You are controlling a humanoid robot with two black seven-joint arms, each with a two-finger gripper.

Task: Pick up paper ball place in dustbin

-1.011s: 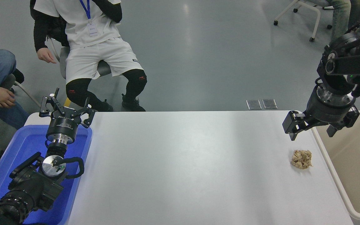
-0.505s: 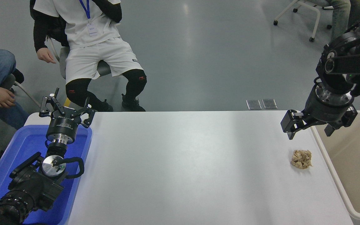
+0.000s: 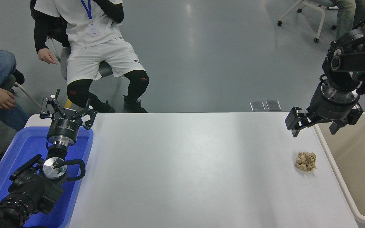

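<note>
The tan paper ball [image 3: 305,161] lies on the white table [image 3: 185,167] near its right edge. The cream dustbin [image 3: 329,158] stands just right of it, off the table's right side, partly cut by the picture's edge. My right gripper [image 3: 314,129] is open and empty, hanging above the table's far right corner, above and beyond the ball, one finger over the table and the other over the dustbin's rim. My left gripper [image 3: 67,109] is parked open at the lower left over the blue tub.
A bright blue tub [image 3: 21,152] sits at the table's left end under my left arm. A seated person [image 3: 97,53] and another person's hand [image 3: 2,98] are beyond the table's far left. A chair [image 3: 309,12] stands at the far right.
My right gripper has barely moved. The ball, the dustbin and the left arm have not moved.
</note>
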